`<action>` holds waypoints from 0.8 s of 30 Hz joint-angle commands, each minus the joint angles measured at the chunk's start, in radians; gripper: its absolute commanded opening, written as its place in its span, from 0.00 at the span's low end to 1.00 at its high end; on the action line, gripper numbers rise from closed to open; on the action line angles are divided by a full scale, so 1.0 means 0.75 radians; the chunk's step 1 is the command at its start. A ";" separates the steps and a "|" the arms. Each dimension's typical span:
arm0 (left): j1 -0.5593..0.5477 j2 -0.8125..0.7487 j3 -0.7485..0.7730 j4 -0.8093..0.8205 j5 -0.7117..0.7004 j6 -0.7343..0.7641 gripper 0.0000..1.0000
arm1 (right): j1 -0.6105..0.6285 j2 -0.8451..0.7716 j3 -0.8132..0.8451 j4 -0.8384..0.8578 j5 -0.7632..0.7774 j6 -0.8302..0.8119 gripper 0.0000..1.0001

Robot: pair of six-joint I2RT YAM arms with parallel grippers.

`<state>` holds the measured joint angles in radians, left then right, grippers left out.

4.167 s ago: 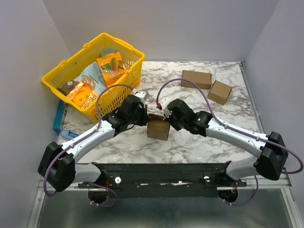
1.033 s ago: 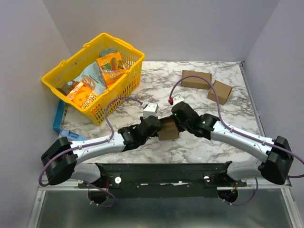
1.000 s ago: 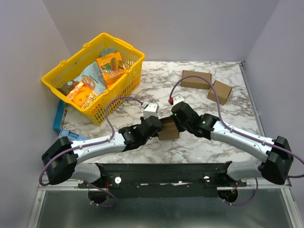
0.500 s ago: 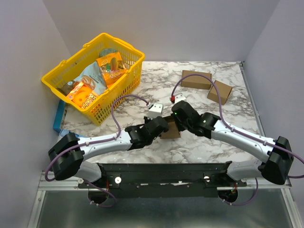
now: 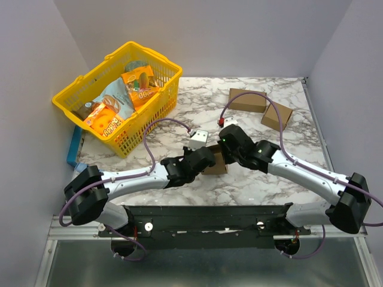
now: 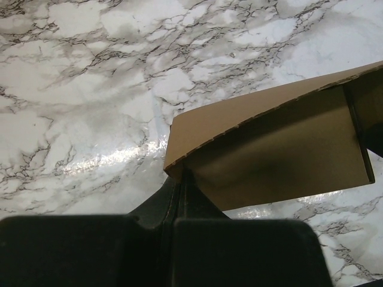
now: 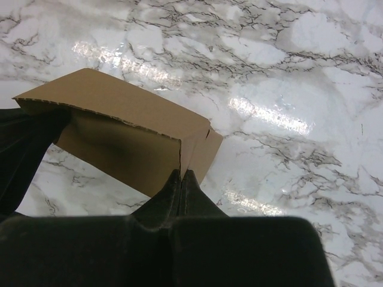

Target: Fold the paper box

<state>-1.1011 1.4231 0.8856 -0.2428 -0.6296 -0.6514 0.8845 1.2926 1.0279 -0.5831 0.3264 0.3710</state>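
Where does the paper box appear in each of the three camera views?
Top external: the paper box sits near the middle of the marble table top, slightly toward the near side.
Left wrist: from the centre to the right edge.
Right wrist: left of centre.
Shared landmark: the marble table top, grey-veined, lies under the box in all three views.

The right fingers [image 7: 197,202] pinch a lower corner of the paper box [image 7: 114,110] over the marble table [image 7: 287,78].

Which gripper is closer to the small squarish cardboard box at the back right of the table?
Right. The right gripper pinches the end of the paper box facing the squarish box; the left gripper pinches the opposite end, farther away.
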 commanded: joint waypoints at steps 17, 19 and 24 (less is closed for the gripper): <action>-0.051 0.152 0.012 -0.235 0.097 0.038 0.00 | -0.116 -0.077 -0.031 0.174 -0.327 0.117 0.01; -0.051 0.154 0.014 -0.235 0.095 0.040 0.00 | -0.132 -0.085 -0.037 0.182 -0.337 0.119 0.01; -0.056 0.166 0.022 -0.235 0.095 0.044 0.00 | -0.157 -0.093 -0.047 0.192 -0.372 0.123 0.01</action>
<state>-1.1164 1.4738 0.9382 -0.2924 -0.6704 -0.6254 0.7742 1.2503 1.0042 -0.5423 0.1406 0.4290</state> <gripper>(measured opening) 0.009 0.014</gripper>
